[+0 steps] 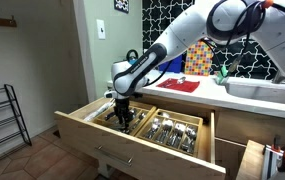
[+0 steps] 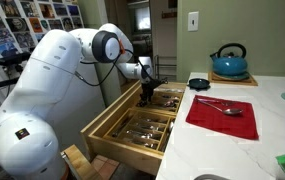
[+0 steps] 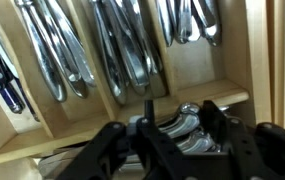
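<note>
My gripper point(image 1: 125, 118) reaches down into an open wooden drawer point(image 1: 132, 142), seen in both exterior views point(image 2: 147, 98). The drawer point(image 2: 104, 135) holds a divided wooden organiser full of silver cutlery point(image 1: 174, 130). In the wrist view the two black fingers point(image 3: 179, 115) are apart and straddle a small pile of silver cutlery pieces point(image 3: 182, 122) in a cross compartment. I cannot tell whether the fingers touch them. Long compartments beyond hold forks and spoons point(image 3: 122, 50), and dark-handled knives point(image 3: 2, 75) lie at the left.
A red cloth point(image 2: 222, 115) with a spoon point(image 2: 225, 107) lies on the white counter. A teal kettle point(image 2: 229, 62) and a dark bowl point(image 2: 198, 82) stand behind it. A sink point(image 1: 262, 90) is on the counter. A wire rack point(image 1: 2, 115) stands on the floor.
</note>
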{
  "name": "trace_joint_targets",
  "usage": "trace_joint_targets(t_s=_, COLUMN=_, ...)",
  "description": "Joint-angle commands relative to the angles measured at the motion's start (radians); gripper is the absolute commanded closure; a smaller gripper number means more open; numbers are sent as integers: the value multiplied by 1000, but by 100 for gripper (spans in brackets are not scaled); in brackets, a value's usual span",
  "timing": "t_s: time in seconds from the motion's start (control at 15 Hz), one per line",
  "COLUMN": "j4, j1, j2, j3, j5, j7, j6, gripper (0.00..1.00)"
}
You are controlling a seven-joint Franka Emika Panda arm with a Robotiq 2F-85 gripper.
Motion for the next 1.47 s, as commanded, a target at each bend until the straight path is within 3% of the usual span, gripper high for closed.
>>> trace_joint_targets(t_s=0.0, j4=20, j1=10, j2=14, j3=-6, j5=-31, j7=-37, j6=-18, gripper=78)
trace_joint_targets(t_s=0.07, j4=20, j1=12, j2=13, j3=-8, j5=-35, j7=-40, j6=-24, gripper=88)
trace_joint_targets(t_s=0.13, j4=21, j1=13, j2=12, j3=-10, j5=-38, j7=-37, j6=-28, gripper=91)
trace_joint_targets(t_s=0.8, j4=31, j1=5, j2=-10, j3=-1, j5=-9, j7=-18, j6=-68, gripper=93)
trace_joint_targets(t_s=1.4, j4=68, j1=26, j2=12, j3=-32, j5=-23, j7=139, j6=-46, gripper=92)
